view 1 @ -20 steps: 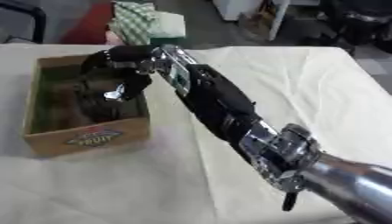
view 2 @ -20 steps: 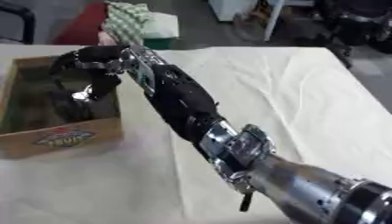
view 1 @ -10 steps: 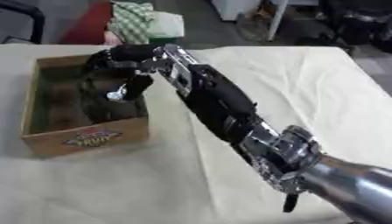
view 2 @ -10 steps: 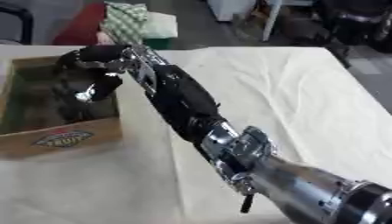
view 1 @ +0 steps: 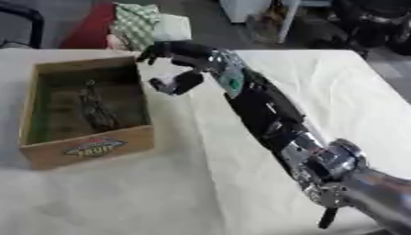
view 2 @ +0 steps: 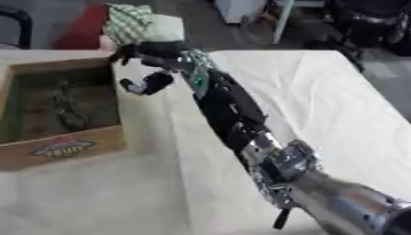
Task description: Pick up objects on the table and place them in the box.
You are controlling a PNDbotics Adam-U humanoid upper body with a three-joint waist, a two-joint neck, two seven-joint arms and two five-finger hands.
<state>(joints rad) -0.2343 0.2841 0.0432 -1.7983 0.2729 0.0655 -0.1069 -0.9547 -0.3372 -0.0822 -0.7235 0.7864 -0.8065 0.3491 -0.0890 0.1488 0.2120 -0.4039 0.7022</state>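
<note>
The right robot hand (view 1: 178, 69) is shown just beside the right wall of the box (view 1: 48, 147), above the table (view 1: 160, 193), with fingers curled and nothing held. Half a second earlier it was over the box interior; it has since been withdrawn toward 3 o'clock, so a release is judged complete. A dark slender object (view 1: 95, 109) is seen lying inside the box, its long axis running from 12 to 6 o'clock. The left robot hand is not shown.
</note>
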